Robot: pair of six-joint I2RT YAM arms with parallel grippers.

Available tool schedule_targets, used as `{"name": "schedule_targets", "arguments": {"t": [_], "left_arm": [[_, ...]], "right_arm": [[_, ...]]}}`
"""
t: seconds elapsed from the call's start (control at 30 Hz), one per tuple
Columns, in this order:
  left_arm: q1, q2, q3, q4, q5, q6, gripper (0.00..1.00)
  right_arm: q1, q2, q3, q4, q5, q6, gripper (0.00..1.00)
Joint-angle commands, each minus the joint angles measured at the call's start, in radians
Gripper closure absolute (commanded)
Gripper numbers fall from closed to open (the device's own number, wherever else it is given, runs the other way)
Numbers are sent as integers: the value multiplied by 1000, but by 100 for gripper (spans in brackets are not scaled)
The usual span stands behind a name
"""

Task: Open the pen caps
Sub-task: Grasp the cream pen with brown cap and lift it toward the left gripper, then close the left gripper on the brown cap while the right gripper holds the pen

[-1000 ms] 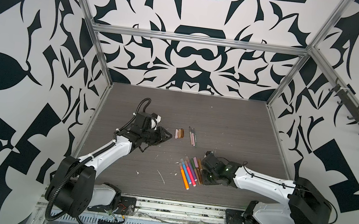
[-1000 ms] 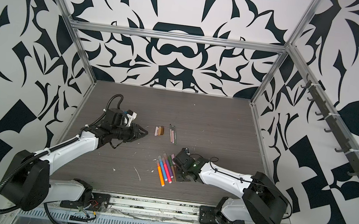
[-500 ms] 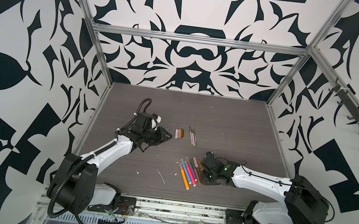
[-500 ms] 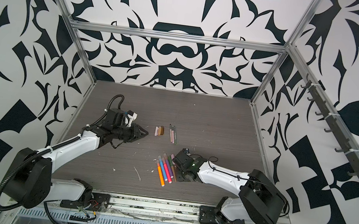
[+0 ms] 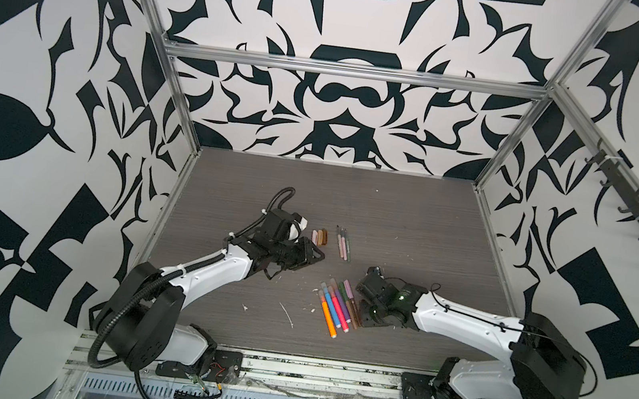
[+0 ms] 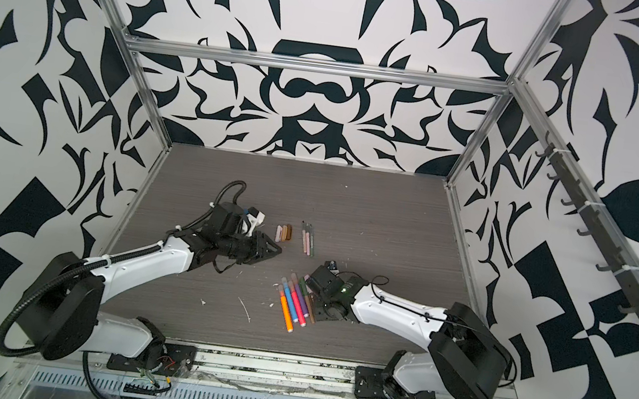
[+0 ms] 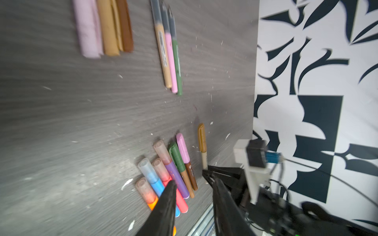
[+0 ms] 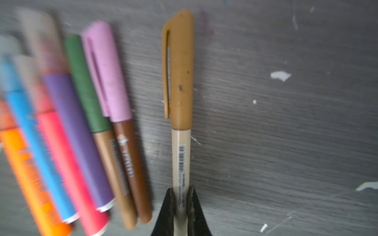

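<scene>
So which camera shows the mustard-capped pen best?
Right wrist view: the mustard-capped pen is close and sharp, pinched in the right claw. Left wrist view shows it small; in both top views it's too small to tell.

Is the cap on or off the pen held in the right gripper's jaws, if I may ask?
On: in the right wrist view the tan cap covers the end of the beige pen.

White arms [image 5: 211, 274], black joints [image 5: 145, 312], ribbed hose [image 5: 92, 342], black left hand [image 5: 316, 255].
</scene>
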Motion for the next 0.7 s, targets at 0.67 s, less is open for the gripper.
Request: {"name": "schedule_targets", "arguments": {"t": [0.67], "left_arm": [[-174, 231, 108, 165, -40, -105, 67]], "right_arm": [[2, -74, 135, 98, -188, -45, 100]]}}
